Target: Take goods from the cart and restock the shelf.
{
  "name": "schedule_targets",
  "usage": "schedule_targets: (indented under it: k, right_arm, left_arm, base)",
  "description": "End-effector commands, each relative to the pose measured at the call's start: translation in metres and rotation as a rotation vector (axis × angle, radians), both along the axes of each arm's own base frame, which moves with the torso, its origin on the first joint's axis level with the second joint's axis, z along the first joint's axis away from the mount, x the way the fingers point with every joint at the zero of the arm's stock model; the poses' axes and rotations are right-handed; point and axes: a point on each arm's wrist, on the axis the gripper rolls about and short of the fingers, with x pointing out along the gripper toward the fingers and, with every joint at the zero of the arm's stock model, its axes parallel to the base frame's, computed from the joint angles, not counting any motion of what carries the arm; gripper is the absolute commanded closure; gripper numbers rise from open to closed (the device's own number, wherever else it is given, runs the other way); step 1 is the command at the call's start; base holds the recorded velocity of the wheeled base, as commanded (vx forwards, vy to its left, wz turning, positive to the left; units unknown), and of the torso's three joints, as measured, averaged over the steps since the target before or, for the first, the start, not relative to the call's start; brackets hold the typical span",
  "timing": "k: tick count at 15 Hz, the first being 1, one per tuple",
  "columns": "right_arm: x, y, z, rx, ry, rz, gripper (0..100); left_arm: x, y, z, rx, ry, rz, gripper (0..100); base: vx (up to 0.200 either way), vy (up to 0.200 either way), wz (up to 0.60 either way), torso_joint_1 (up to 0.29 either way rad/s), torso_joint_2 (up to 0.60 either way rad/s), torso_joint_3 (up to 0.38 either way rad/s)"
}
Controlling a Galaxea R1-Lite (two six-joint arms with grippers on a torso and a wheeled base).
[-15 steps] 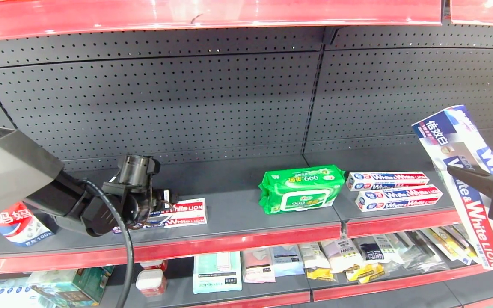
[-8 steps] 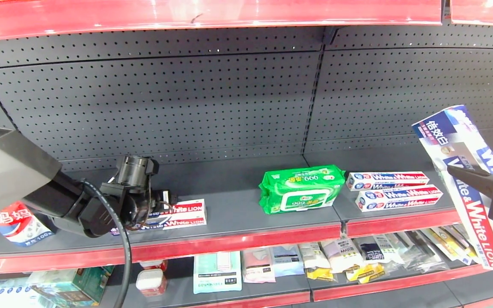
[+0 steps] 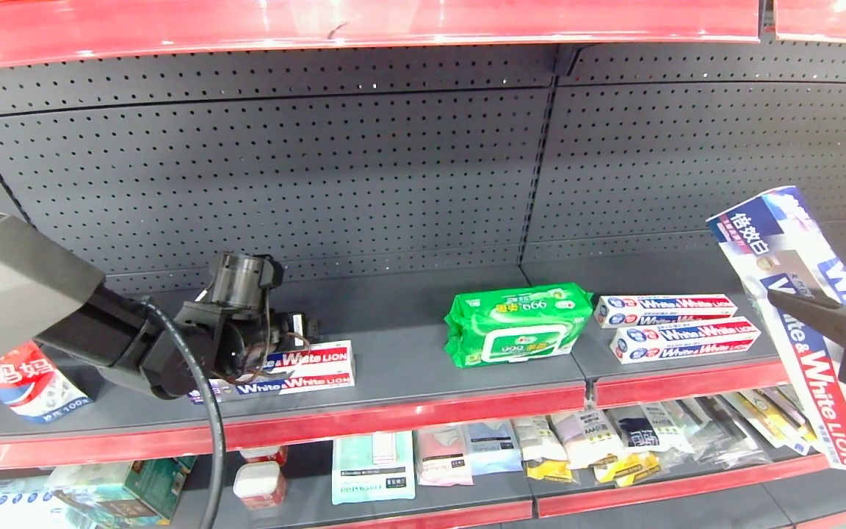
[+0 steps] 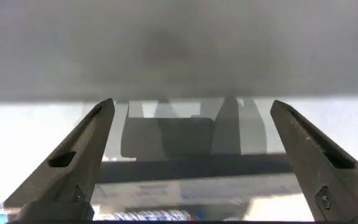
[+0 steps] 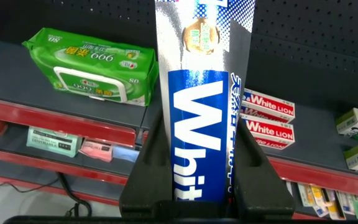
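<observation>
A white, blue and red toothpaste box (image 3: pixel 313 365) lies flat on the left part of the grey shelf (image 3: pixel 401 367). My left gripper (image 3: pixel 297 339) hovers at its left end, open, with the box (image 4: pixel 185 186) under the wide-spread fingers (image 4: pixel 86 155) and nothing gripped. At the far right, in front of the shelf, my right gripper (image 3: pixel 797 305) is shut on a second toothpaste box (image 3: pixel 783 250), held tilted with its top end up. In the right wrist view this box (image 5: pixel 201 93) runs up between the jaws of the right gripper (image 5: pixel 204 158).
A green wipes pack (image 3: pixel 515 323) lies mid-shelf, with two toothpaste boxes (image 3: pixel 676 327), one behind the other, to its right. A red-and-white pack (image 3: pixel 26 382) stands at the far left. Bare shelf lies between the left box and the wipes. The lower shelf holds several packets (image 3: pixel 584 441).
My left gripper has lifted slightly and shifted right over the toothpaste box, which stays on the shelf. The right gripper's box has sunk a little.
</observation>
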Motion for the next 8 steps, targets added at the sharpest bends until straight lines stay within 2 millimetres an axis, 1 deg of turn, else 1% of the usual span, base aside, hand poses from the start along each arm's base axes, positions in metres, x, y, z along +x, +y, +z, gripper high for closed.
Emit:
schedule_targets:
  k: [1,5,8]
  right_arm:
    - [-0.001,0.000,0.001,0.001,-0.005,0.000,100]
    - [-0.003,0.000,0.000,0.001,-0.007,0.000,100]
    - [-0.005,0.000,0.001,0.001,-0.013,0.000,100]
  left_arm:
    - [-0.007,-0.001,0.008,0.000,0.003,-0.008,0]
    - [-0.014,-0.001,0.005,0.011,0.034,-0.013,0]
    - [-0.023,0.001,-0.005,0.024,0.072,-0.017,0]
  base:
    - [0.000,0.000,0.00,0.000,0.00,0.000]
    - [0.000,0.000,0.00,0.000,0.00,0.000]
    - [0.000,0.000,0.00,0.000,0.00,0.000]
